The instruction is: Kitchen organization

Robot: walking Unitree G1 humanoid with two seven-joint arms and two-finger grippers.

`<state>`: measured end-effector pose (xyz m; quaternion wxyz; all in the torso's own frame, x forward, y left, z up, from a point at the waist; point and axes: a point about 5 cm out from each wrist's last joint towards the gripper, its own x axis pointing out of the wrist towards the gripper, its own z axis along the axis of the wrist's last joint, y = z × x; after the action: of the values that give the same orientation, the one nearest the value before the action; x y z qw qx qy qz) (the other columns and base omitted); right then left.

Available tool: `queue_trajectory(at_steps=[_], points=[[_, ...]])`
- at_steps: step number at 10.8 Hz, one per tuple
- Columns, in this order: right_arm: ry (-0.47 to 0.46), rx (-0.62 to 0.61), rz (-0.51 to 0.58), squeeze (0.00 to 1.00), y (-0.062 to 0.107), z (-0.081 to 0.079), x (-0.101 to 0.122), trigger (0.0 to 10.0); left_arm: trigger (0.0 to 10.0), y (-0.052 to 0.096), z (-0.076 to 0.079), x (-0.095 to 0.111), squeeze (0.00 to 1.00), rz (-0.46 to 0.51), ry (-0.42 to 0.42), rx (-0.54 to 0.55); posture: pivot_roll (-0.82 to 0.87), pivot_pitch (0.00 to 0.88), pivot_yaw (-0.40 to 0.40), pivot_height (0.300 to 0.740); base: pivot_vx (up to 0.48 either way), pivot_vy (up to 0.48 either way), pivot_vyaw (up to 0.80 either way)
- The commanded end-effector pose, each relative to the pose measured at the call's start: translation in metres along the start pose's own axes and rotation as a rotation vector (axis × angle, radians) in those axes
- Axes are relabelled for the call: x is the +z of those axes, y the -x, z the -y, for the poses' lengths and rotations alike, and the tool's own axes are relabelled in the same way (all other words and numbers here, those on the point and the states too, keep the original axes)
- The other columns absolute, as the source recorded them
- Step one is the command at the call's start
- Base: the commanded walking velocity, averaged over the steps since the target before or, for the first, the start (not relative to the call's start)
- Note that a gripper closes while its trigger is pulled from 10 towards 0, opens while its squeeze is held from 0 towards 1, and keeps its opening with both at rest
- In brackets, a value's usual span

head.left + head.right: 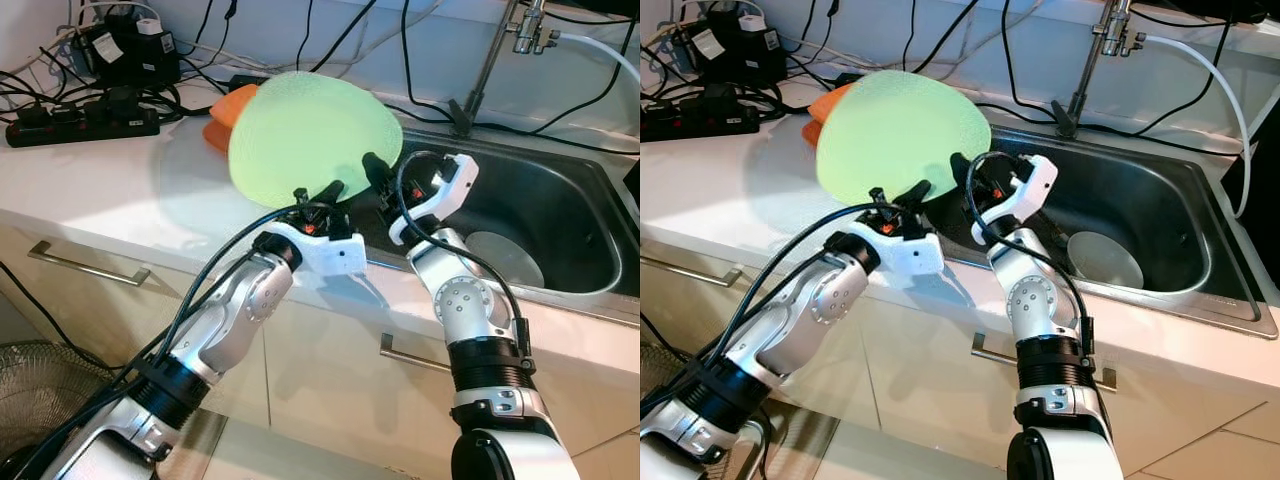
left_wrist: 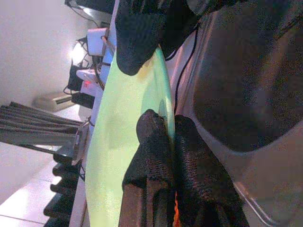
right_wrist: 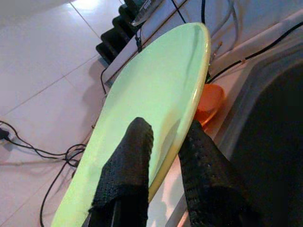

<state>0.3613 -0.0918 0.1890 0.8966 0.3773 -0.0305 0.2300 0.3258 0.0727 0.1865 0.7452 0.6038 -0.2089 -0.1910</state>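
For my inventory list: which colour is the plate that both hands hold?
The plate is pale green, plain without pattern; the left eye view shows it best.

The plate [image 1: 310,135] I hold is pale green, plain, with no pattern. My fingers [image 3: 128,161] are black with a woven texture, my arms [image 1: 240,310] silver. Behind the plate sits an orange bowl [image 1: 228,112]. The counter [image 1: 100,185] is white, the sink [image 1: 560,230] dark steel grey, the cables [image 1: 60,85] black.

Head cameras look down over the table [image 1: 90,190]; both wrist cameras sit close behind their claws, sharing the green plate [image 1: 310,130].
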Motion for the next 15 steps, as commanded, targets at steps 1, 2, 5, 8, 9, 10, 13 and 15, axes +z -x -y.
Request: queue_trajectory(at_steps=[1,2,5,8,9,10,13,15], points=[[0.025,-0.003,0.024,0.00,-0.002,0.001,0.009,0.0,10.0,0.000,-0.008,0.012,0.00,0.069,-0.009,0.028,0.24,0.000,-0.059,0.740,0.000,0.000,0.00],[0.016,-0.004,0.025,0.00,-0.001,0.002,0.008,0.0,10.0,0.000,-0.007,0.013,0.00,0.073,-0.010,0.020,0.24,0.000,-0.059,0.740,0.000,0.000,0.00],[0.000,-0.006,0.028,0.00,-0.001,0.002,0.009,0.0,10.0,0.001,-0.004,0.013,1.00,0.084,0.014,-0.003,0.24,0.000,-0.058,0.740,0.000,0.000,0.00],[-0.032,-0.030,0.055,0.00,-0.003,0.004,0.014,0.0,10.0,0.000,-0.006,0.014,1.00,0.090,0.018,0.002,0.24,0.000,-0.058,0.740,0.000,0.000,0.00],[-0.036,-0.051,0.069,0.00,-0.003,0.006,0.017,0.0,10.0,0.000,-0.007,0.014,1.00,0.090,0.018,0.013,0.24,0.000,-0.059,0.740,0.000,0.000,0.00],[-0.061,-0.123,0.102,0.00,-0.003,0.014,0.022,0.0,10.0,0.000,-0.008,0.015,0.00,0.092,0.022,0.022,0.24,0.000,-0.060,0.740,0.000,0.000,0.00],[-0.135,-0.212,0.215,0.00,-0.004,0.026,0.044,0.0,10.0,0.000,-0.009,0.015,0.00,0.094,0.043,0.030,0.25,0.000,-0.062,0.740,0.000,0.000,0.00],[-0.224,-0.264,0.331,0.00,-0.001,0.037,0.066,0.0,10.0,0.001,-0.010,0.014,0.00,0.087,0.055,0.038,0.25,0.000,-0.063,0.740,0.000,0.000,0.00]])
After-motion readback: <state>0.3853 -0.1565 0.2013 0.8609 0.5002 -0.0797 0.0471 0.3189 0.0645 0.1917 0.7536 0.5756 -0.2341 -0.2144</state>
